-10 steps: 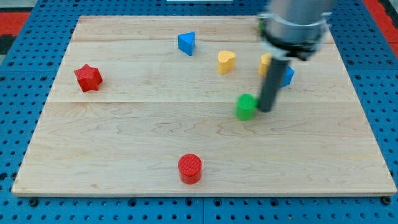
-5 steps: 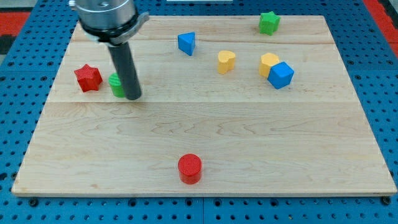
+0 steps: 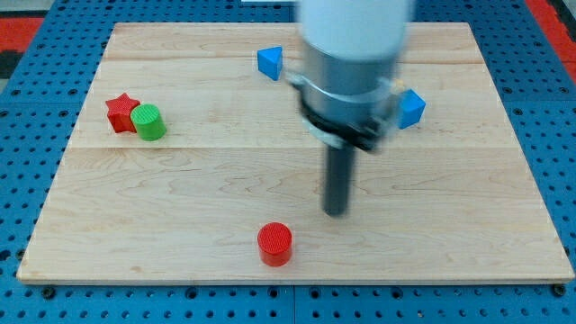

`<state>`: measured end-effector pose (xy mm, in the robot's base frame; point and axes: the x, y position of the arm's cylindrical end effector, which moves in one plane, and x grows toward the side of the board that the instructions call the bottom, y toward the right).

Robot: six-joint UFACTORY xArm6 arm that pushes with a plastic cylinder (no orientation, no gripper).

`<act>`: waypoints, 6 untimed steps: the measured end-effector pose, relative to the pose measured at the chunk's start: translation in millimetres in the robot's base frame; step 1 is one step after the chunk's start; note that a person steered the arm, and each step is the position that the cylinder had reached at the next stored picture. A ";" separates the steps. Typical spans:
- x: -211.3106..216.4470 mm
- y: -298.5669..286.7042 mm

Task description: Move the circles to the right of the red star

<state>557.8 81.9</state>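
The red star (image 3: 120, 111) lies at the view's left on the wooden board (image 3: 180, 207). A green circle (image 3: 148, 121) sits touching its right side. A red circle (image 3: 274, 244) lies near the view's bottom, left of centre. My tip (image 3: 336, 211) is on the board, up and to the right of the red circle, a short gap away. The arm's body hides part of the board behind it.
A blue triangle (image 3: 269, 61) lies near the view's top. A blue cube (image 3: 411, 107) shows at the right of the arm. The yellow blocks and the green star are hidden behind the arm.
The green circle went from mid-board to the red star's right side. My tip has since moved from there to the right and down, near the red circle.
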 end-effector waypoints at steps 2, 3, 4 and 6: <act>58.1 -135.5; 22.8 -162.7; 53.1 -148.6; 32.2 -94.9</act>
<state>590.1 -13.0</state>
